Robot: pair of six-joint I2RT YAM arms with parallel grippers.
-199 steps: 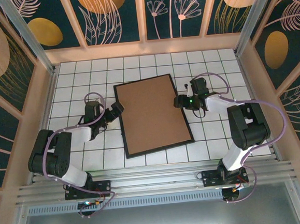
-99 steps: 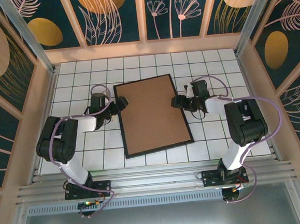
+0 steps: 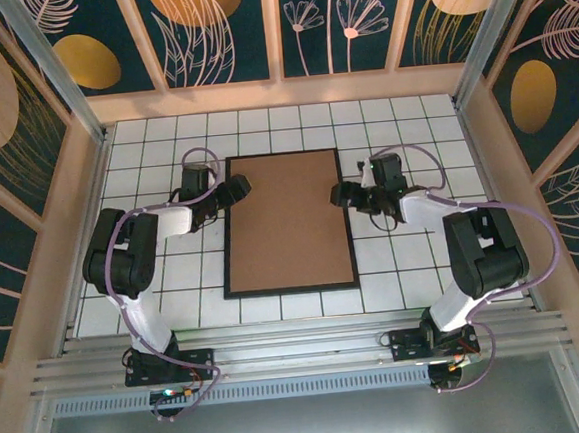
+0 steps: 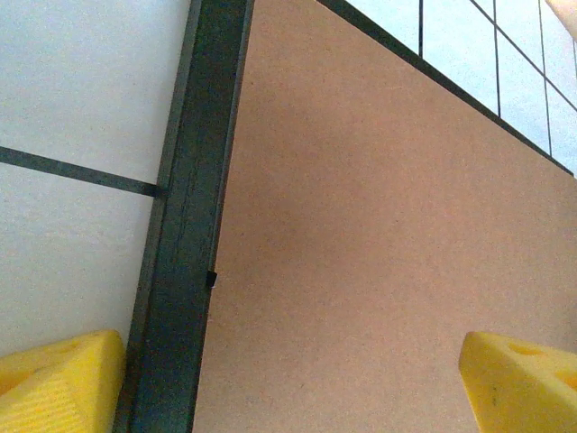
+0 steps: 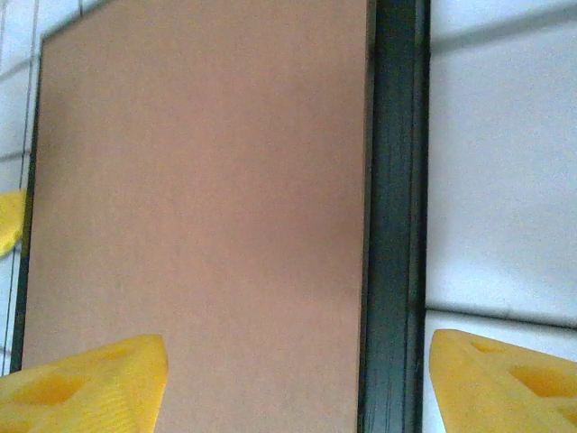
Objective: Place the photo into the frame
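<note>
One frame [image 3: 291, 290] laid flat at centre of white tiled tabletop [image 3: 414, 267], edges squared to tile lines. One narrow black rim [image 4: 185, 225] seen around one brown backing board [image 3: 286, 220], board face-up. Two arms counted, one at each side of frame. Left jaws placed at frame's far-left corner, spread wide, rim straddled, nothing gripped. Right jaws placed at frame's right edge near far end, likewise released, rim straddled, nothing held.
</note>
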